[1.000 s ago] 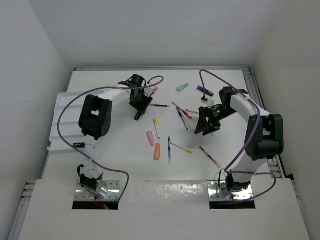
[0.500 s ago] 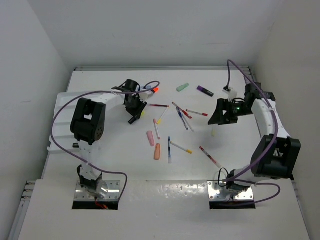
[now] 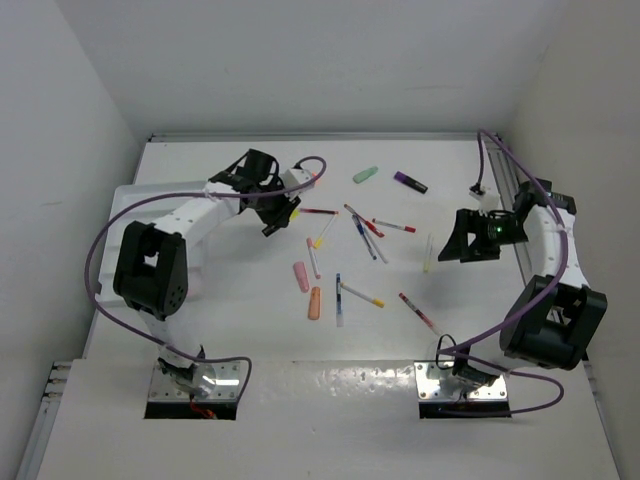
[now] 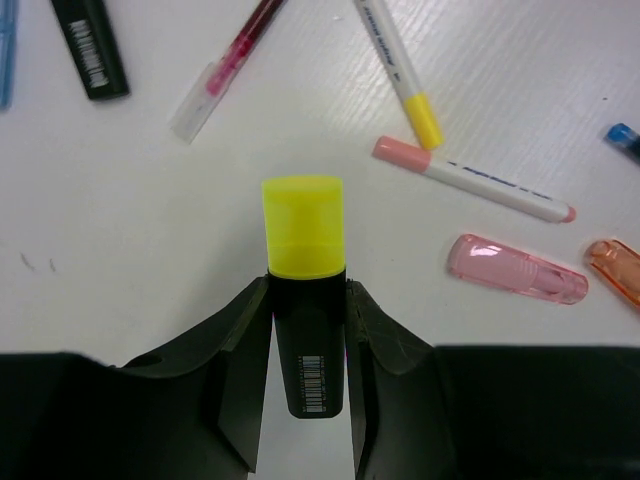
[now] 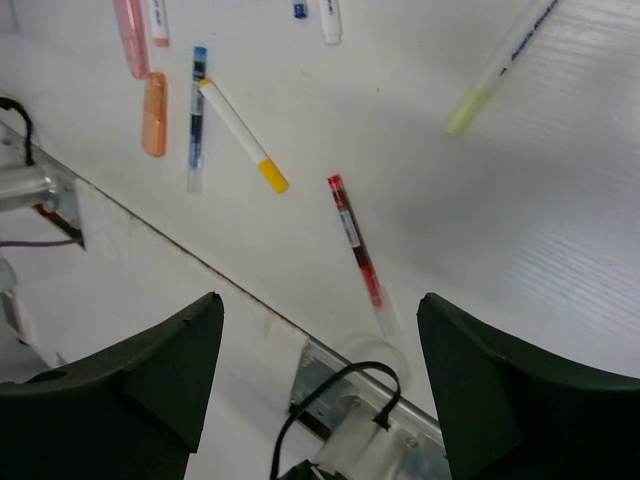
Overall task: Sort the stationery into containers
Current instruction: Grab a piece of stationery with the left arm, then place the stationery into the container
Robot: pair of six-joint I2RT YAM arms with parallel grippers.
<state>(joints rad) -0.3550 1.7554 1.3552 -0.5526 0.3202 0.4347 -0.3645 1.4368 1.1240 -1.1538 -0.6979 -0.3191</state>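
Note:
My left gripper is shut on a black highlighter with a yellow cap and holds it well above the table at the back left. The white tray lies at the left edge, partly hidden by the left arm. My right gripper is open and empty above the table's right side. Loose on the table are a pale yellow-green pen, a red pen, a pink highlighter, an orange highlighter and a green highlighter.
Several thin pens lie scattered mid-table, among them a blue pen and a yellow-capped pen. A black highlighter with a purple cap lies at the back. Metal base plates sit at the near edge. White walls close in all round.
My right gripper has moved right, away from the pens, and the pale yellow-green pen now lies uncovered on the table. My left arm's elbow has swung left while its gripper rose.

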